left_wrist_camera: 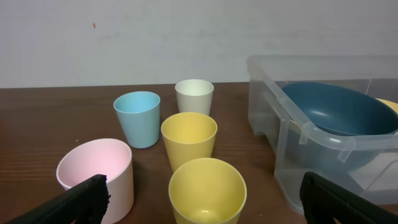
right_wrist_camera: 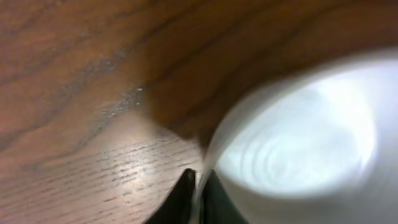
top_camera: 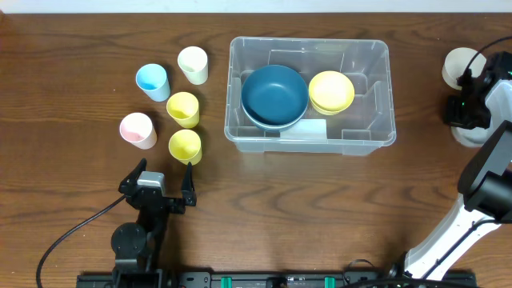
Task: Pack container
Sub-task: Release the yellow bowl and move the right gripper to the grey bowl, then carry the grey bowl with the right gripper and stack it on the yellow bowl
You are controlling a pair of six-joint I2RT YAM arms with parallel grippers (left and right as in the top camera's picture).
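1. Right wrist view: the right claw [right_wrist_camera: 198, 191] is pinched almost fully closed on the thin rim of the white bowl [right_wrist_camera: 298, 143], one finger either side of the wall. The bench [right_wrist_camera: 93, 93] shows just beneath.
2. Overhead, that bowl sits at the far right, well apart from the container [top_camera: 310, 42]. The container stands mid-bench with a blue bowl [top_camera: 274, 94] and a yellow bowl [top_camera: 331, 91] inside.
3. The step, I'd say, is to lift and carry left. Rise straight first, since a rim pinch lets a bowl swing or slip. Go slowly and keep the wrist level.
4. Clear the container's right wall before descending. Nesting it in the yellow bowl looks the best bet.
5. The left claw [top_camera: 166, 170] gapes wide, holding nothing, just near of a yellow cup [top_camera: 185, 146], safely out of the way.
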